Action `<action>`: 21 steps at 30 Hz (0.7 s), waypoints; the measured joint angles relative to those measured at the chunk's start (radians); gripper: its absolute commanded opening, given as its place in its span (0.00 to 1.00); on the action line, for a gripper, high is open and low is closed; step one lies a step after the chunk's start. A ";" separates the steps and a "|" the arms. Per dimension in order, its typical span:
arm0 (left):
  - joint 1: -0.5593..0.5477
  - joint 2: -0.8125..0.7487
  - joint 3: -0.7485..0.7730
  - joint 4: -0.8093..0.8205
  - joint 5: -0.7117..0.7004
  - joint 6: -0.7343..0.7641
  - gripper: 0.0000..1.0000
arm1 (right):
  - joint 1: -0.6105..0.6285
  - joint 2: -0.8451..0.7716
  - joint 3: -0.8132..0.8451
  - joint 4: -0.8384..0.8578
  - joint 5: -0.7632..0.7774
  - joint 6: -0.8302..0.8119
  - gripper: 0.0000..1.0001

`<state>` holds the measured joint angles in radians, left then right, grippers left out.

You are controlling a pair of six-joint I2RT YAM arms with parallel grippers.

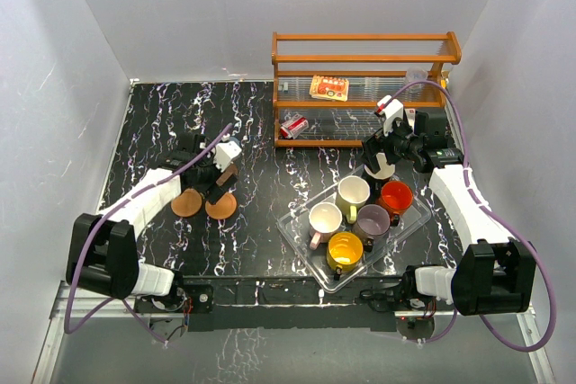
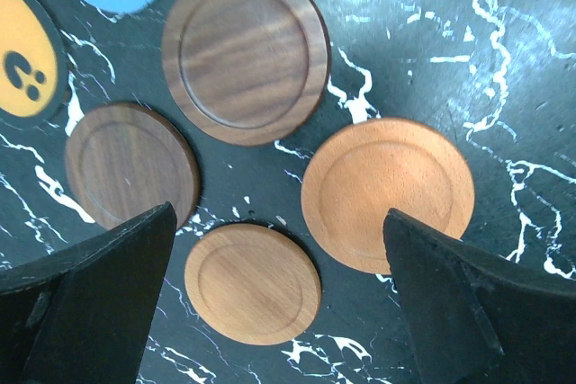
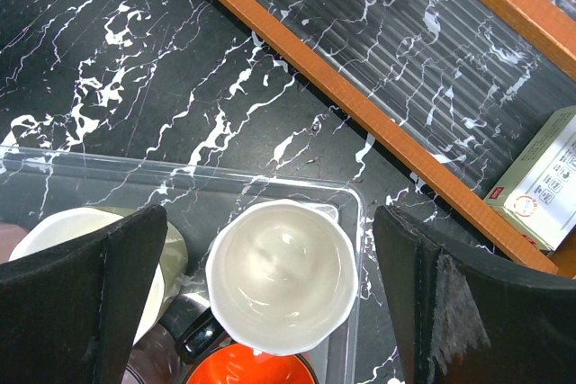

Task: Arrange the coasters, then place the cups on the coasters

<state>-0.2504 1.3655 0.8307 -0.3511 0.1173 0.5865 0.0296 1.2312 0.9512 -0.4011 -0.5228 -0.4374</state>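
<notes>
Coaster (image 2: 253, 282) between left jaws, seemingly untouched.

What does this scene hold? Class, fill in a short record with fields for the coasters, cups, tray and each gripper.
coasters: six, flat on the table, none under a cup
cups: six, all inside the clear tray
left gripper: open, above the coasters, holding nothing
right gripper: open, over the white-lined cup in a corner of the tray, holding nothing
progress: no cup on a coaster yet
</notes>
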 measured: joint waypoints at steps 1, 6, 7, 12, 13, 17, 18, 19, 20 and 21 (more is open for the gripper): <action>0.000 -0.002 0.013 -0.003 0.005 -0.004 0.99 | 0.000 0.000 0.000 -0.001 0.001 0.001 0.98; 0.000 -0.007 0.097 -0.032 0.049 -0.013 0.99 | 0.000 0.000 0.021 -0.040 0.024 0.001 0.98; 0.000 -0.007 0.120 -0.041 0.064 -0.014 0.99 | 0.000 0.000 0.034 -0.052 0.029 -0.001 0.98; 0.000 -0.007 0.237 -0.113 0.188 -0.023 0.99 | 0.000 0.006 0.113 -0.110 0.037 -0.021 0.98; -0.002 -0.007 0.254 -0.126 0.215 -0.026 0.99 | 0.000 0.008 0.129 -0.124 0.034 -0.032 0.98; -0.005 -0.008 0.271 -0.152 0.281 -0.043 0.99 | 0.025 0.033 0.184 -0.211 0.015 -0.093 0.96; -0.006 -0.008 0.270 -0.156 0.289 -0.051 0.99 | 0.045 0.045 0.201 -0.240 0.015 -0.113 0.93; -0.007 -0.008 0.269 -0.155 0.296 -0.063 0.99 | 0.075 0.057 0.216 -0.267 0.017 -0.130 0.92; -0.008 -0.008 0.267 -0.153 0.302 -0.076 0.99 | 0.113 0.071 0.231 -0.293 0.020 -0.146 0.91; -0.008 -0.008 0.264 -0.149 0.305 -0.089 0.99 | 0.154 0.083 0.240 -0.312 0.023 -0.161 0.91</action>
<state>-0.2584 1.3579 1.0946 -0.5003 0.4221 0.4976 0.1833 1.3140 1.1908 -0.7128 -0.4995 -0.5983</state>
